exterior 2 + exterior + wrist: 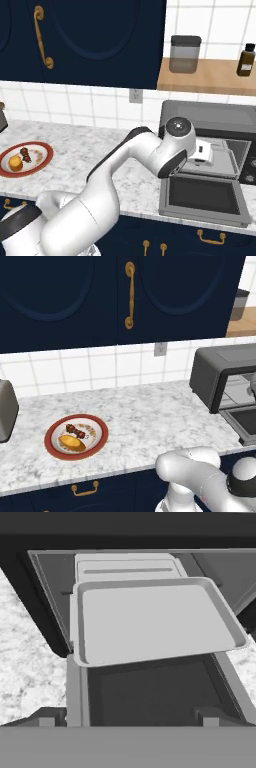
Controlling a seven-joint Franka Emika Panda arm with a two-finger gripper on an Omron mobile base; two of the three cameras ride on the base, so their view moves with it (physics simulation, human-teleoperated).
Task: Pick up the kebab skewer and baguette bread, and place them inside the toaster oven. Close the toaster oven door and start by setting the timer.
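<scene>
The kebab skewer (75,430) and the golden baguette bread (71,442) lie side by side on a red-rimmed plate (48,439) at the left of the marble counter. In the right base view the skewer (26,154) and the bread (16,163) are far left of my hand. The dark grey toaster oven (210,117) stands at the right with the toaster oven door (204,196) dropped open and a grey tray (150,619) pulled partway out. My gripper (128,722) hovers at the oven mouth above the door, open, with nothing between its fingertips (47,722).
A silver pop-up toaster (6,408) sits at the counter's left end. Dark blue cabinets hang overhead. A wooden shelf above the oven carries a jar (185,54) and a brown bottle (246,60). Bare marble lies between plate and oven.
</scene>
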